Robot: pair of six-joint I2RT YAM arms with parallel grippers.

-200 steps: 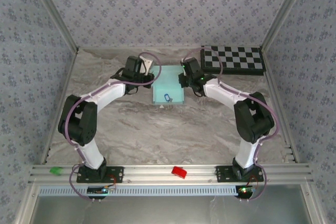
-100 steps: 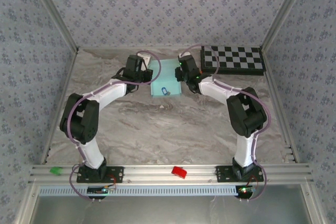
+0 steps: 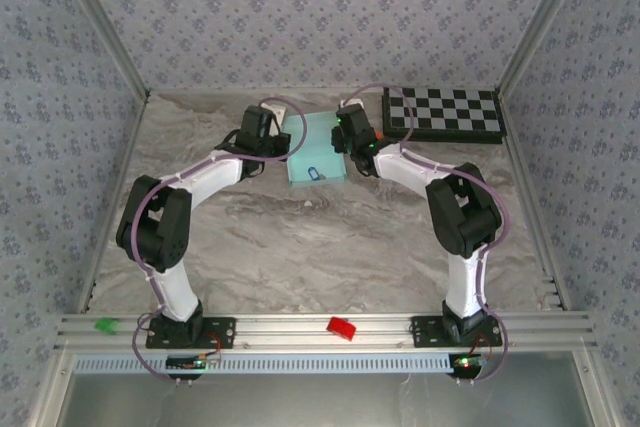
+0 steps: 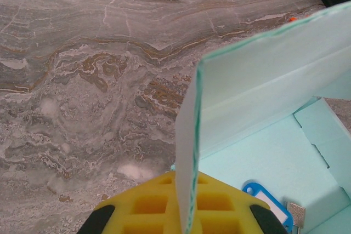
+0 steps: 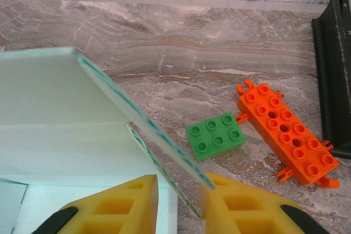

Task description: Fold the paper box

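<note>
We see the table [image 3: 300, 247], a marble top w/ walls on three sides. Bare marble runs from the box to the near rail, btwn the arms. The checkerboard [image 3: 445, 113] lies at the far-right corner, apart from the box.

The box [image 3: 318, 147], aqua cardboard w/ an open top, sits far-centre near the back edge w/ both side walls raised. On its floor, toward the front, lies a blue-white label [image 4: 266, 198].

L gripper [image 4: 184, 204] is clenched on the left wall, the sheet pinched btwn yellow fingers. R gripper [image 5: 178, 204] straddles the right wall, but doesn't grip it.

An orange brick [image 5: 285, 135] and a green brick [image 5: 215, 135] lie close together on the marble just right of that wall.
</note>
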